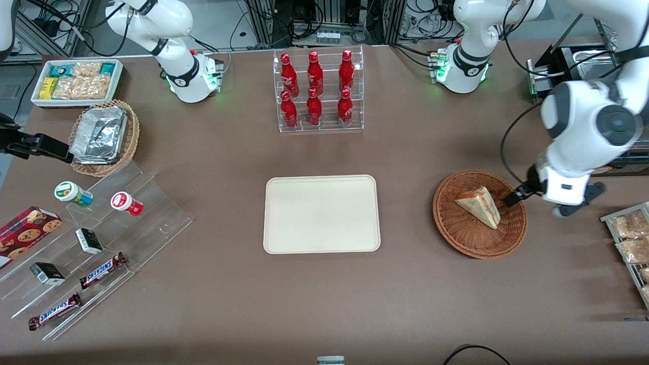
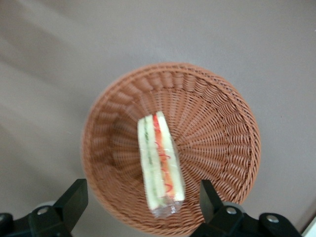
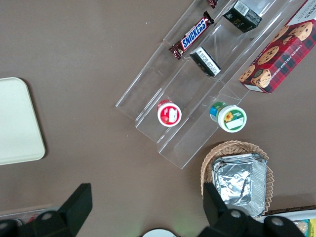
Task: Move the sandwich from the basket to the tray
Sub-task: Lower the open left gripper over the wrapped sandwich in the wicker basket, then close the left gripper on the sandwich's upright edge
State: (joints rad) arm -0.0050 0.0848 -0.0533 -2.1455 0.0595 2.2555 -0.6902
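Note:
The sandwich (image 1: pixel 479 206), a pale bread wedge with red and green filling in clear wrap, lies in the round reddish-brown wicker basket (image 1: pixel 456 230). The left gripper (image 1: pixel 514 196) hovers above the basket's rim at the edge toward the working arm's end of the table, open and empty. In the left wrist view the sandwich (image 2: pixel 160 160) lies in the basket (image 2: pixel 217 128) between the spread fingers, with the gripper (image 2: pixel 143 202) above it. The cream-white tray (image 1: pixel 321 213) lies empty at the table's middle, beside the basket.
A clear rack of red bottles (image 1: pixel 317 91) stands farther from the camera than the tray. A wire rack of packaged snacks (image 1: pixel 631 238) lies at the working arm's end. Snack shelves (image 1: pixel 96 243) and a tan basket with foil trays (image 1: pixel 104 136) sit toward the parked arm's end.

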